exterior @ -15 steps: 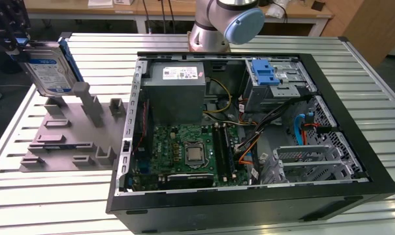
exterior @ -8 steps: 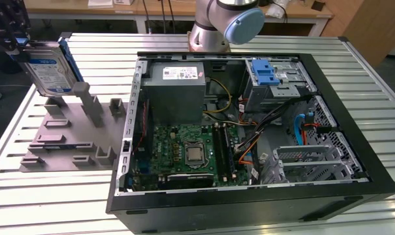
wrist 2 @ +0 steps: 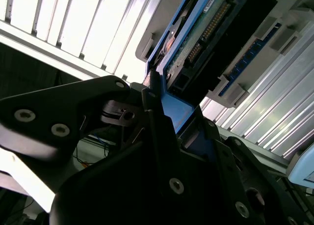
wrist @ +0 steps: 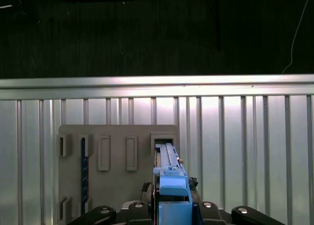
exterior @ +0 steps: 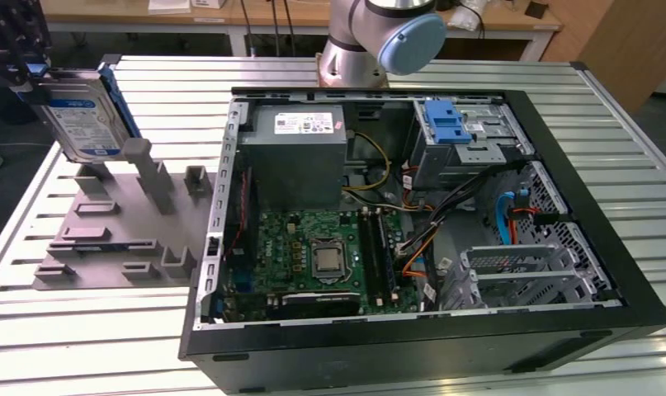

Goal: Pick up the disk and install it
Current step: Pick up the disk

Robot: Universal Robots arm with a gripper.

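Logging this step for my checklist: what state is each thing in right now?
disk: upright, clamped by its blue frame, over the stand.
gripper: shut on disk.
case: lying on its side, open, insides exposed.
stand: lying flat beneath disk.

A robotics lab: robot arm [exterior: 368, 41] on a slatted aluminium table [exterior: 91, 330], wooden workbenches [exterior: 294, 16] behind.

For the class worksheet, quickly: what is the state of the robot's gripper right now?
Gripper: closed, holding the disk upright by its blue frame, at the grey holder.
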